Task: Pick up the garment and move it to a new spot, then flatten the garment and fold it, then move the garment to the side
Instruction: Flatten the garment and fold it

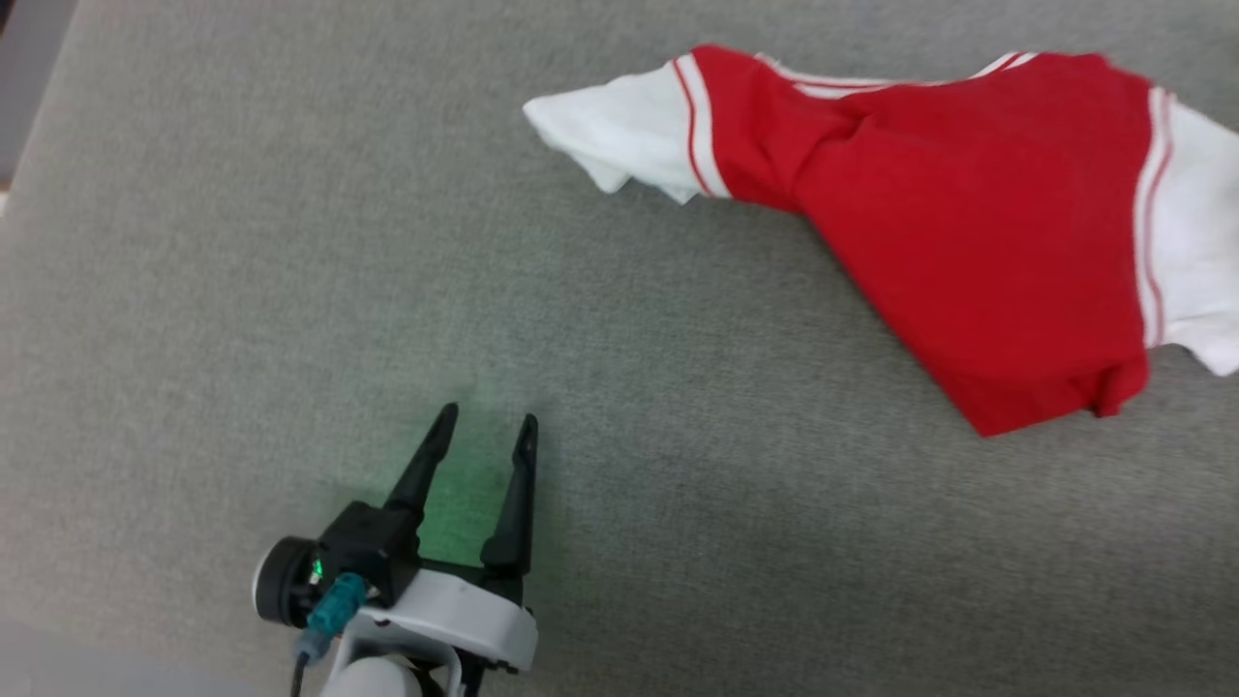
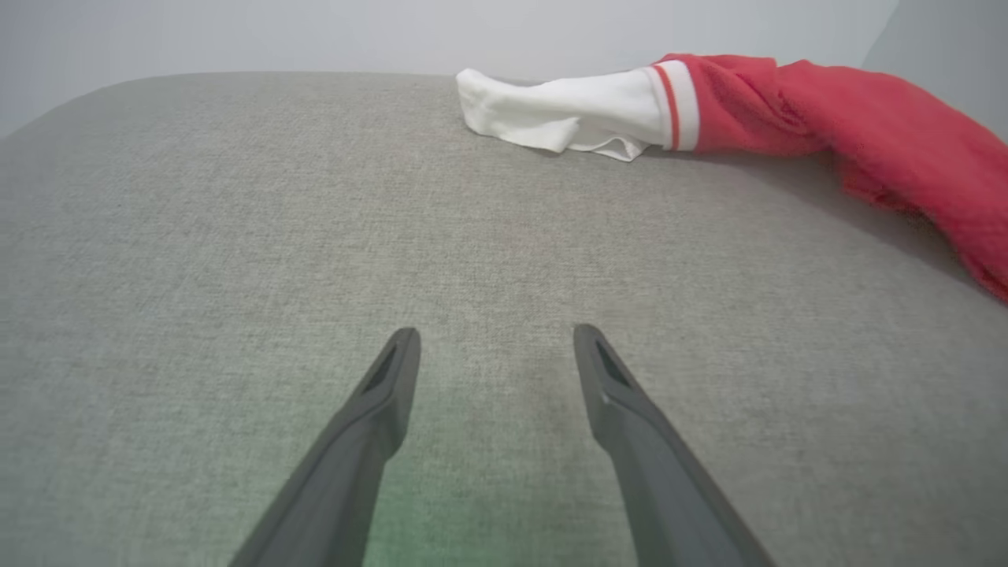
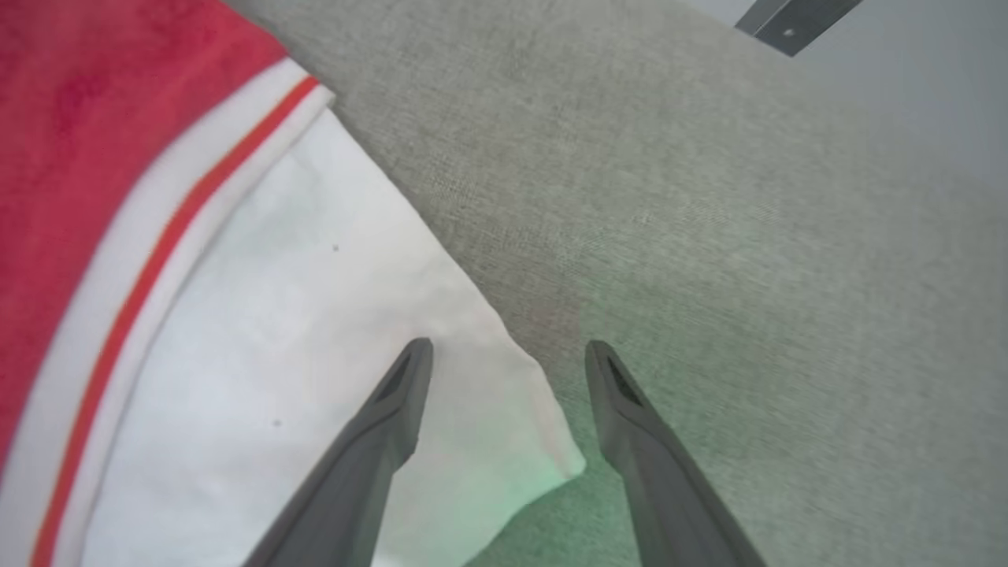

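Overall, the tabletop (image 1: 242,242) is covered in grey woven fabric and takes up nearly all of the head view. The garment (image 1: 968,223) lies on it at the upper right of that view, crumpled, not flattened and not folded. Its red body is bunched into a rough wedge that narrows toward the near edge. No chest lettering is visible on the exposed side.

One white sleeve (image 1: 619,136) points toward the middle of the tabletop, joined to the red body by white trim with a thin red stripe. The other white sleeve (image 1: 1195,252) runs out of the head view at the right edge. A striped collar edge (image 1: 832,87) shows along the far side of the body.

The left hand (image 1: 490,416) is at the lower left of the head view, over bare fabric and well apart from the garment. Its two dark fingers are spread apart and hold nothing. A faint green glow falls on the tabletop between them.

In the right wrist view, the right hand (image 3: 510,346) has its fingers apart and empty. One finger is over the white sleeve (image 3: 315,354), the other over bare tabletop, with the sleeve's corner between them. Contact with the cloth cannot be determined
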Controlling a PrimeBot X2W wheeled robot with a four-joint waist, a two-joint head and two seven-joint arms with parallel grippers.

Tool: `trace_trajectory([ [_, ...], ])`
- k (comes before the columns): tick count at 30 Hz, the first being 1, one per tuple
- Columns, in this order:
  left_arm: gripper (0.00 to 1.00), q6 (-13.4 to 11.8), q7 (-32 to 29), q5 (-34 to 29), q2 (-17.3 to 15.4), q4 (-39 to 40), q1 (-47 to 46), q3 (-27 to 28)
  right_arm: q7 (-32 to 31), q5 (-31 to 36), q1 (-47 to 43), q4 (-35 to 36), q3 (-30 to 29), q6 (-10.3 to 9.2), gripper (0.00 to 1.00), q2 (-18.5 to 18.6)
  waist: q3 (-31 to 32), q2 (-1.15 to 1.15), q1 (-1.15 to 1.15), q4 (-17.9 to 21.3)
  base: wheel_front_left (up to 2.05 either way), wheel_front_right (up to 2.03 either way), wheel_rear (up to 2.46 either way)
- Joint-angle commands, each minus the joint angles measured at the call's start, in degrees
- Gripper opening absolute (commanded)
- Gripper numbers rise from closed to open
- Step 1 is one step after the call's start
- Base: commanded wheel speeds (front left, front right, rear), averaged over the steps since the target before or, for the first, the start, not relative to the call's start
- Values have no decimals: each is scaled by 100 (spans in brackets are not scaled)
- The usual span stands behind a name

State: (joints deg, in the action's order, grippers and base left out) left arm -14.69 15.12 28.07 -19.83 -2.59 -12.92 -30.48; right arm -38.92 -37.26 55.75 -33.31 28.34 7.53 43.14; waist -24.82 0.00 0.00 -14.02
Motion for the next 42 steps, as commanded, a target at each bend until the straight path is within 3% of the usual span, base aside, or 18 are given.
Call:
trace_trajectory([
  [1, 100, 60, 2, -73, 50, -4, -68, 85, -73, -118, 137, -82, 152, -8, 100, 76, -357, 0, 0, -297, 0, 0, 0],
  [7, 100, 160, 1, -251, 142, 54, -56, 327, -487, -666, 118, -308, 846, -1, 100, -32, -413, 0, 0, -253, 0, 0, 0],
  [8, 100, 169, 1, -272, 138, 55, -66, 347, -503, -720, 115, -330, 938, 0, 92, -44, -407, 0, 0, -241, 0, 0, 0],
  [9, 100, 185, 1, -317, 116, 55, -90, 358, -526, -771, 122, -345, 1026, 12, 46, -49, -400, 0, 0, -228, 0, 0, 0],
  [10, 100, 202, 2, -343, 100, 63, -123, 366, -523, -808, 138, -362, 1103, 15, 29, -50, -394, 0, 0, -213, 0, 0, 0],
  [11, 100, 215, 1, -364, 77, 66, -144, 376, -517, -854, 144, -387, 1169, 15, 0, -61, -382, 0, 0, -189, 0, 0, 0],
  [16, 100, 407, -114, -456, -173, 208, -554, 413, -342, -1052, 314, -536, 1365, 8, 0, -65, -354, 0, 0, -70, 0, 0, 0],
  [20, 100, 724, -457, -443, -485, 378, -1329, 521, -152, -1140, 432, -579, 1558, 6, 0, -160, -335, 0, 0, 48, 0, 0, 0],
  [23, 100, 1075, -838, -377, -697, 271, -2111, 587, -17, -1225, 537, -560, 1717, 12, 0, -255, -349, 0, 0, 185, 0, 0, 0],
  [26, 100, 1602, -1305, -81, -793, -182, -2968, 590, 78, -1285, 657, -502, 1897, 13, 0, -326, -412, 0, 0, 342, 0, 0, 0],
  [30, 100, 2155, -2213, 646, -647, -1290, -4015, 256, 159, -1350, 873, -458, 2146, 13, 0, -395, -556, 0, 0, 542, 0, 0, 0],
  [34, 100, 2216, -3074, 1076, -836, -2360, -5053, -550, 219, -1396, 1059, -464, 2403, 11, 0, -497, -729, 0, 0, 741, 0, 0, 0],
  [42, 100, 2223, -4502, 2954, -1055, -3285, -6082, -1715, 377, -1530, 1358, -568, 2878, -5, 0, -684, -975, 0, 0, 987, 0, 0, 0],
])
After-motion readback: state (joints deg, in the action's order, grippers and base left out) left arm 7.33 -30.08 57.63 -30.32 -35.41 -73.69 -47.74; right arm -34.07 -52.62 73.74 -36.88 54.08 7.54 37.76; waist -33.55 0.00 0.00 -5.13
